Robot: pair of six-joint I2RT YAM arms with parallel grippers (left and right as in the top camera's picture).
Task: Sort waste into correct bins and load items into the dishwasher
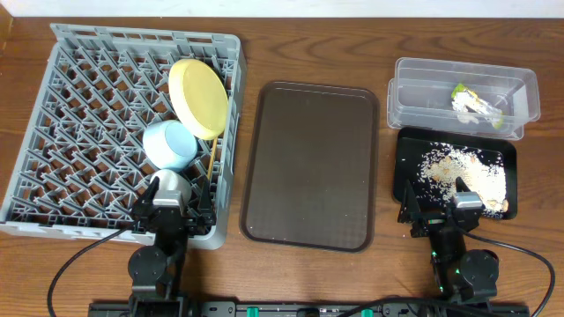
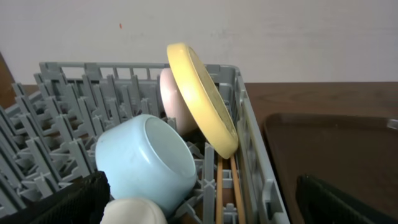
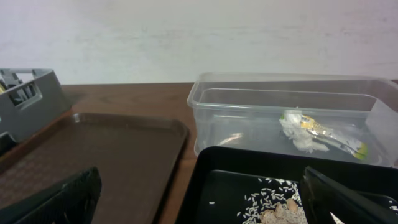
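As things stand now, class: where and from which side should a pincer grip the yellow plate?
Probably its upper rim, from above: the yellow plate stands tilted on edge in the grey dish rack, with its lower rim sunk in the lattice.

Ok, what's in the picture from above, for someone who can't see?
A grey dish rack at left holds a yellow plate, blue bowl and white bowl. A brown tray lies mid-table; at right, a clear tub holds a wrapper and a black tray holds crumbs.

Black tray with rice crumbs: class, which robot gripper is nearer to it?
Right. The right gripper hangs at the near edge of the black tray; the left gripper is far off at the dish rack, beyond the brown serving tray.
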